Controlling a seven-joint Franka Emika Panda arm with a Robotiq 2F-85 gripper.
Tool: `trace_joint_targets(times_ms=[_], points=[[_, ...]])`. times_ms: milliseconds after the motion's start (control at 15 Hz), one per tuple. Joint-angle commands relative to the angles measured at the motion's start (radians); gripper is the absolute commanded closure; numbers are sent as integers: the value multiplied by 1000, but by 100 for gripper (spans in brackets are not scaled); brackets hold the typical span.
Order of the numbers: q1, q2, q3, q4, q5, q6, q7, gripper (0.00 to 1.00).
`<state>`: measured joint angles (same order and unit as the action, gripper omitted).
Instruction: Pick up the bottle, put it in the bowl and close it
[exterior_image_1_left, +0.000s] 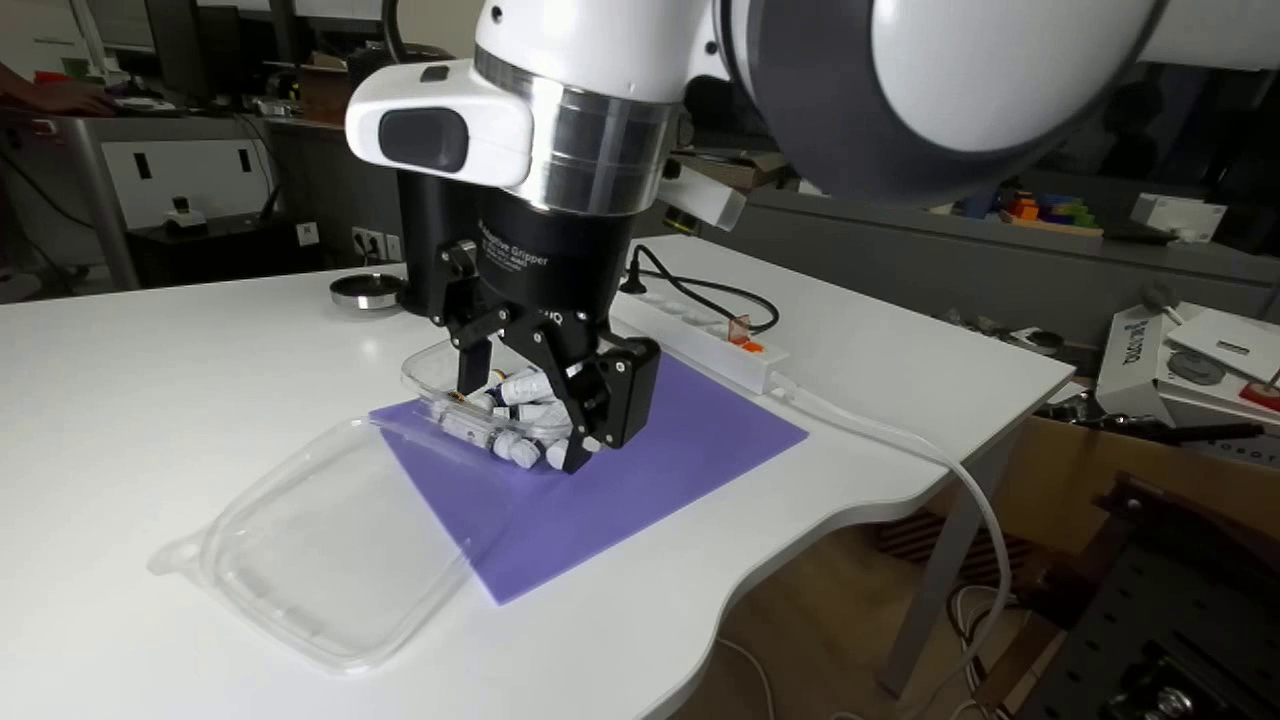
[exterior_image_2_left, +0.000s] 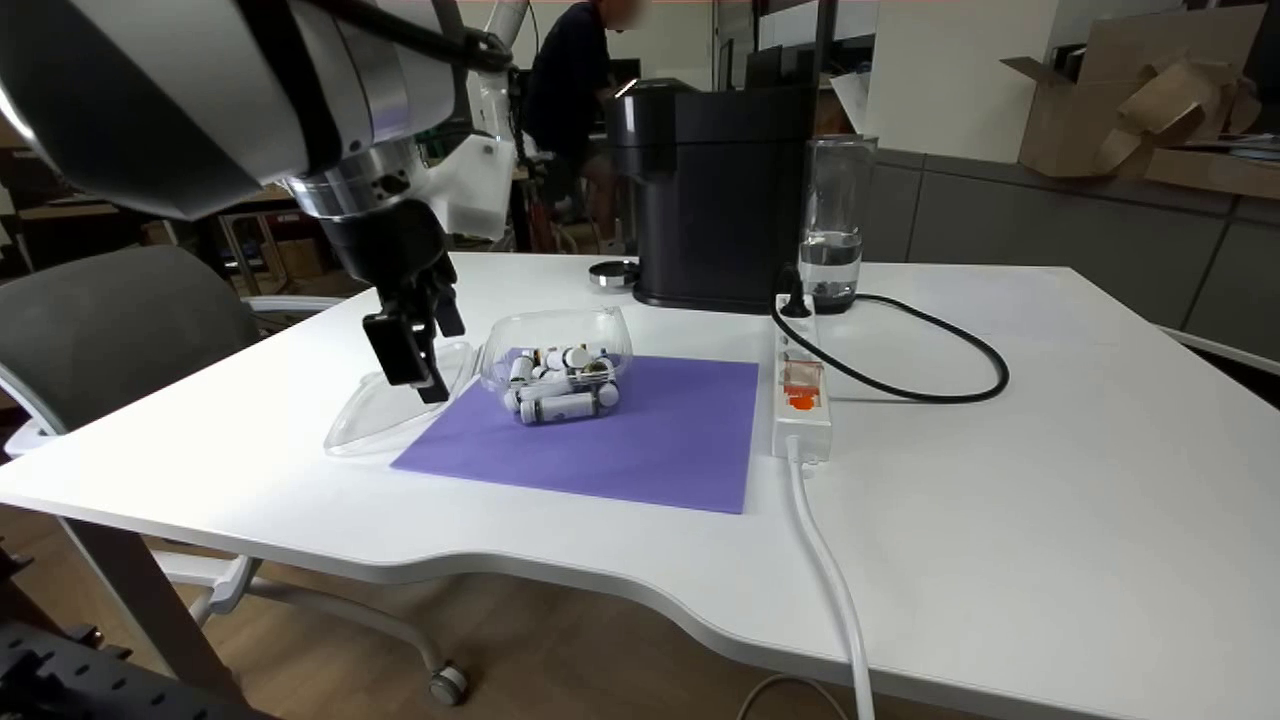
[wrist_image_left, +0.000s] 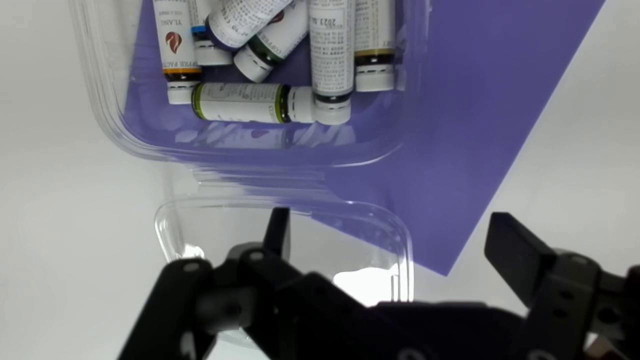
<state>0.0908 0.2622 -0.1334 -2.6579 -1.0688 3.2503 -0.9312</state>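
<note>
Gripper (wrist_image_left: 389, 225): fingers (wrist_image_left: 517, 252) spread wide, a broad gap between them in the wrist view; part of the lid (exterior_image_1_left: 335, 560) and of the purple sheet (exterior_image_2_left: 660, 430) shows through it. Gripper hangs on the lid side of the bowl (exterior_image_2_left: 555, 328) in an exterior view. Height above the lid hard to judge.

Bowl see-through, corners rounded, upright and uncovered, mostly over the purple sheet. Holds a jumble of small white-capped bottles (exterior_image_2_left: 560, 406), several crossing one another.

Bottle (wrist_image_left: 176, 50) with an orange band near its cap: inside the bowl, close to one side wall, cap just beside the base of a green-banded bottle (wrist_image_left: 239, 102). Cannot tell for certain that it is the one meant.

Lid clear, lying open just beside the bowl; overlaps a corner of the sheet, the rest over the white counter (exterior_image_2_left: 950, 540).

Beyond one edge of the sheet, a white power strip (exterior_image_1_left: 690, 340), black cord (exterior_image_2_left: 935, 398) plugged in. Farther back, a black machine (exterior_image_2_left: 720, 200); near its base, a small round dish (exterior_image_2_left: 612, 274).
</note>
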Motion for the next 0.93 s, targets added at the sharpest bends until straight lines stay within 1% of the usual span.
trace_joint_targets(times_ms=[0,267,600,867], points=[[77,77,-64,79,-54,37,-12,0],[161,145,-112,108,-51,100,-32,0],[256,200,-167,95,-25,164,-70,0],[339,244,-233,101,13,215,-107,0]])
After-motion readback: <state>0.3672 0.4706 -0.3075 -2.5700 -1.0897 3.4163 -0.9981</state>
